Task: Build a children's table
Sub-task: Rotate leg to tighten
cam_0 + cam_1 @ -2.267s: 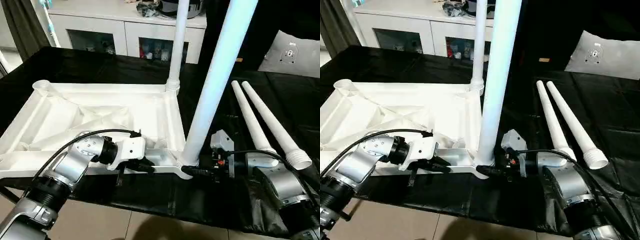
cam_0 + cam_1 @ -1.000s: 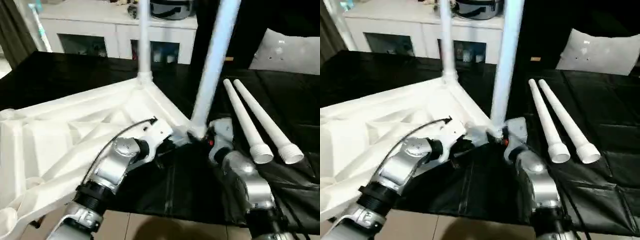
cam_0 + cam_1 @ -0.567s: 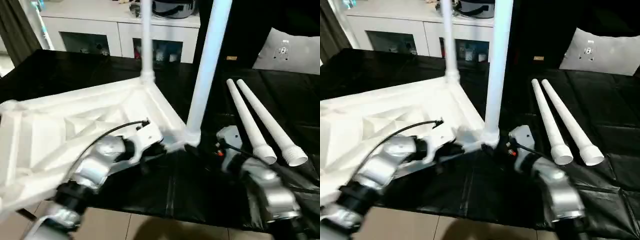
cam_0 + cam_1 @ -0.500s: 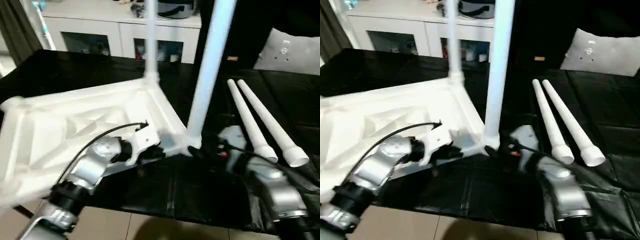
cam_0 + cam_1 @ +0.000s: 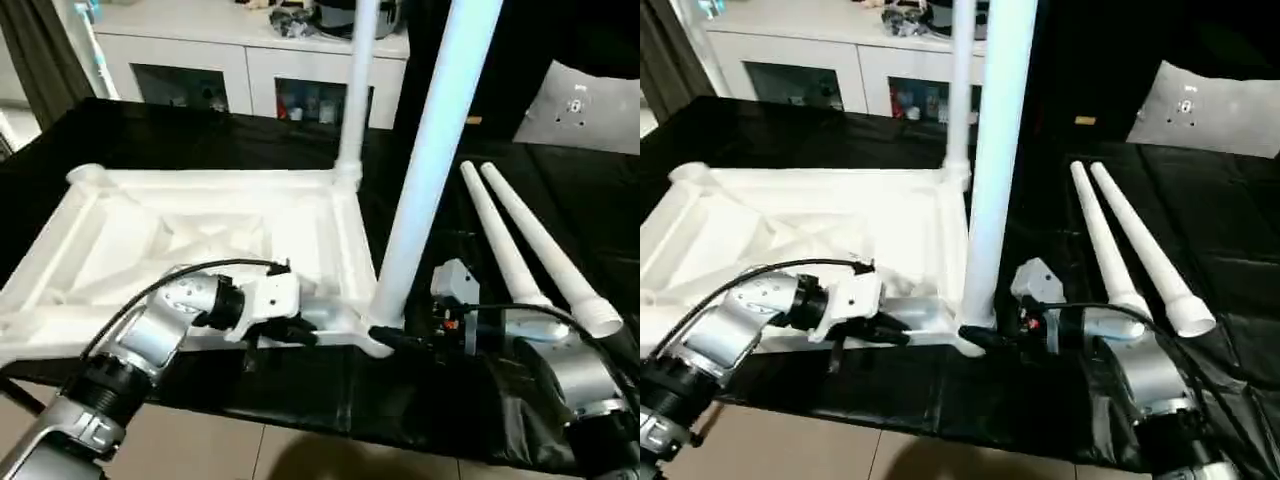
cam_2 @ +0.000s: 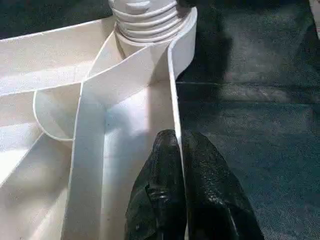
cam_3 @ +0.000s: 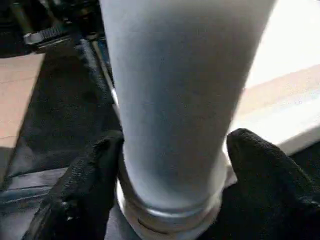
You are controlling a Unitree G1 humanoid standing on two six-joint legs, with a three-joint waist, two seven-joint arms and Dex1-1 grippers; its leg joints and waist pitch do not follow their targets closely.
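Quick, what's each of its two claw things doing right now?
Left end effector: closed, pinching the tabletop's side wall.
Right end effector: fingers either side of the near upright leg; whether it grips cannot be told.

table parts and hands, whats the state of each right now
table top: upside down on the black surface
near leg: upright in its corner socket
far leg: upright in its socket
two loose legs: lying side by side
left hand: pinching the top's rim
right hand: fingers either side of the near leg's base
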